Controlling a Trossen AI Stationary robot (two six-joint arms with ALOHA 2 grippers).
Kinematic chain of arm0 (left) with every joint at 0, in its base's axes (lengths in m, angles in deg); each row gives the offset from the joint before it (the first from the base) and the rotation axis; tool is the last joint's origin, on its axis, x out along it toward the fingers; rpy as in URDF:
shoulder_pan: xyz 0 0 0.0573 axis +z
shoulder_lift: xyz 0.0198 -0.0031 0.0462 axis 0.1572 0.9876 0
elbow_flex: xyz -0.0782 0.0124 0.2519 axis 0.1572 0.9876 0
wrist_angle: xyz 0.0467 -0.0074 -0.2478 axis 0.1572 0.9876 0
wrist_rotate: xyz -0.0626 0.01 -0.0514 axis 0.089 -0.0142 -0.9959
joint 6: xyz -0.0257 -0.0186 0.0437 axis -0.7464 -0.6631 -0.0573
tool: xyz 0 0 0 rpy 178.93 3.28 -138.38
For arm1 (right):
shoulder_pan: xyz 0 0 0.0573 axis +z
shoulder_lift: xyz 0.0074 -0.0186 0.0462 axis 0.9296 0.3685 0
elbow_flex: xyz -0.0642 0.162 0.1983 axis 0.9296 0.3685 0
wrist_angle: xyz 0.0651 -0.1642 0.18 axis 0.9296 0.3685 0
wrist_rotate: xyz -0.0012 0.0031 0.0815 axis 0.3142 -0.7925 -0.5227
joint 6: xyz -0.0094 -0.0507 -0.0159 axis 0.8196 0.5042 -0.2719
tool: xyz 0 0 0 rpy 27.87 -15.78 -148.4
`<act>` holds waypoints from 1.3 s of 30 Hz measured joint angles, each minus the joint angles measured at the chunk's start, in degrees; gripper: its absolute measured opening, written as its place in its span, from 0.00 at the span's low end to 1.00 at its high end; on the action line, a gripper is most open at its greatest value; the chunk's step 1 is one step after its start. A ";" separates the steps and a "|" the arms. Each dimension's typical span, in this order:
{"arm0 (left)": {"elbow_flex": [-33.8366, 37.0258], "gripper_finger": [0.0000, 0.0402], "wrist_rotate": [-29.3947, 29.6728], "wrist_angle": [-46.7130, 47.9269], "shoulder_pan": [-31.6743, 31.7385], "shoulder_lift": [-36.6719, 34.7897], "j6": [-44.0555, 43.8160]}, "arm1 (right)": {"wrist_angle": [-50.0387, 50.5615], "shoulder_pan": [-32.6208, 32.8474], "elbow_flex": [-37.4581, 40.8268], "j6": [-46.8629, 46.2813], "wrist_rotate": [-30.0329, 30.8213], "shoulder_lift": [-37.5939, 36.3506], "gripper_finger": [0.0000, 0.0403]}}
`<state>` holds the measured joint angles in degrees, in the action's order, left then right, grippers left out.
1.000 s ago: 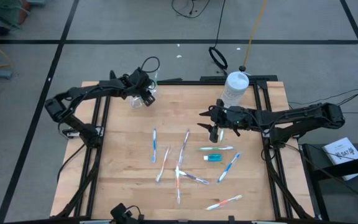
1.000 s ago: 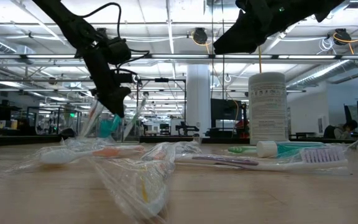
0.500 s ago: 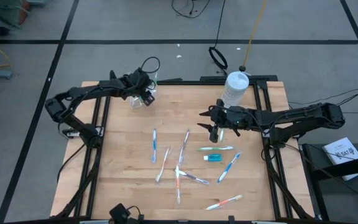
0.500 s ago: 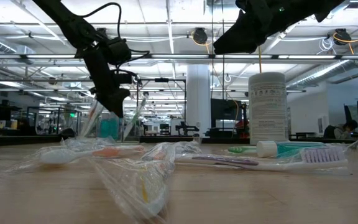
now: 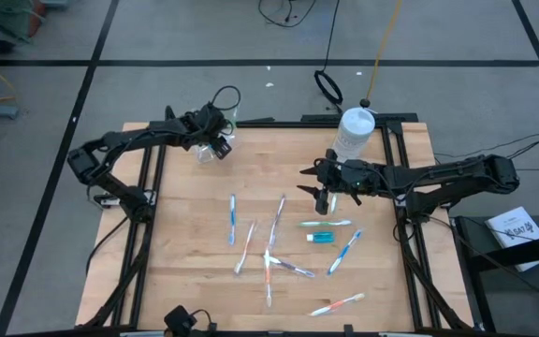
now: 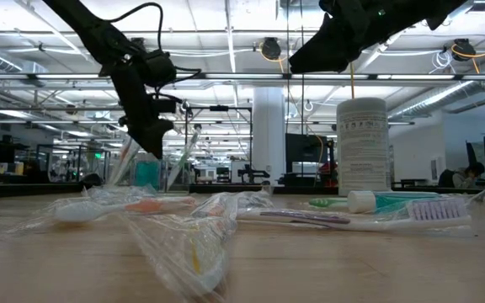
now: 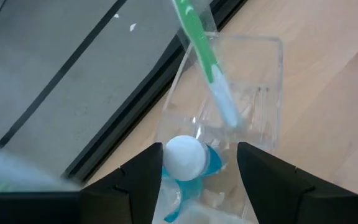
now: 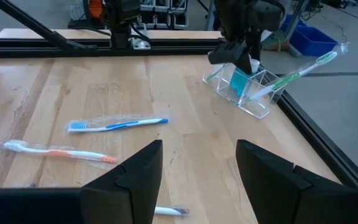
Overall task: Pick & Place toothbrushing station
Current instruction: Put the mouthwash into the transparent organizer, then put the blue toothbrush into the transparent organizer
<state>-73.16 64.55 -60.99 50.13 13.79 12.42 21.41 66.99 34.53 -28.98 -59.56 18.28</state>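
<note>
The clear plastic cup (image 5: 215, 151) stands at the table's far left; it also shows in the left wrist view (image 7: 260, 87) and in the right wrist view (image 8: 247, 93). A teal toothpaste tube with a white cap (image 7: 184, 158) and a green toothbrush (image 7: 199, 43) stand in it, the brush leaning over its rim. My left gripper (image 7: 201, 155) hangs open just above the cup, its fingers on either side of the tube's cap without touching it. My right gripper (image 5: 321, 192) is open and empty above the table's far right part. Several toothbrushes (image 5: 274, 229) and a teal tube (image 5: 320, 238) lie mid-table.
A large white bottle (image 5: 354, 134) stands at the far right edge, just behind my right arm. Wrapped toothbrushes lie spread from the table's middle toward its near edge (image 5: 337, 304). Bare wood (image 5: 181, 243) shows left of them.
My left gripper has gone up a little above the cup, still open. The cup has stayed in place, but the teal tube in it has gone from tilted to upright.
</note>
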 joint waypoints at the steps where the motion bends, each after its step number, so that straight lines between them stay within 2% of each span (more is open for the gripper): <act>1: 0.01 0.52 0.03 -0.11 -0.15 -0.74 -0.02 | 0.00 0.00 -0.01 -0.02 -0.01 0.00 0.49; 7: -0.05 0.50 -0.12 0.97 -2.23 -7.74 -2.44 | 0.00 0.00 0.00 -0.02 0.00 0.00 0.49; 10: -0.07 0.49 -2.88 1.15 -4.34 -11.61 -6.20 | 0.00 -0.01 0.00 -0.02 0.00 0.00 0.49; 13: -0.18 0.49 -9.71 1.83 -7.23 -14.74 -11.14 | 0.00 0.00 0.00 -0.02 0.00 0.00 0.49; 17: -0.18 0.49 -22.73 2.96 -12.76 -16.52 -19.18 | 0.00 0.00 0.00 -0.02 0.00 0.00 0.49; 20: -0.18 0.49 -27.56 3.56 -18.18 -16.46 -22.19 | 0.02 0.00 0.00 -0.04 -0.02 0.00 0.49; 23: -0.18 0.49 -26.37 3.03 -24.04 -15.40 -23.18 | 0.66 -0.01 0.00 -2.08 -0.02 0.00 0.49; 29: -0.27 0.49 -15.94 -1.07 -33.65 -11.08 -28.77 | 1.48 0.00 0.00 -2.59 0.00 0.00 0.49; 32: -0.27 0.49 -15.85 -4.66 -37.11 -7.16 -30.01 | 1.77 -0.01 0.00 -2.58 0.00 0.02 0.49; 36: -0.27 0.49 -15.82 -4.02 -40.62 -2.21 -27.89 | 2.01 -0.02 0.00 -2.60 0.00 0.01 0.49; 39: -0.27 0.49 -15.47 -1.98 -42.38 0.65 -31.12 | 2.10 0.00 0.00 -2.58 0.00 0.00 0.49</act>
<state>-73.43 49.07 -62.97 7.74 14.44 -18.70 23.51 66.99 34.53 -31.56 -59.56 18.28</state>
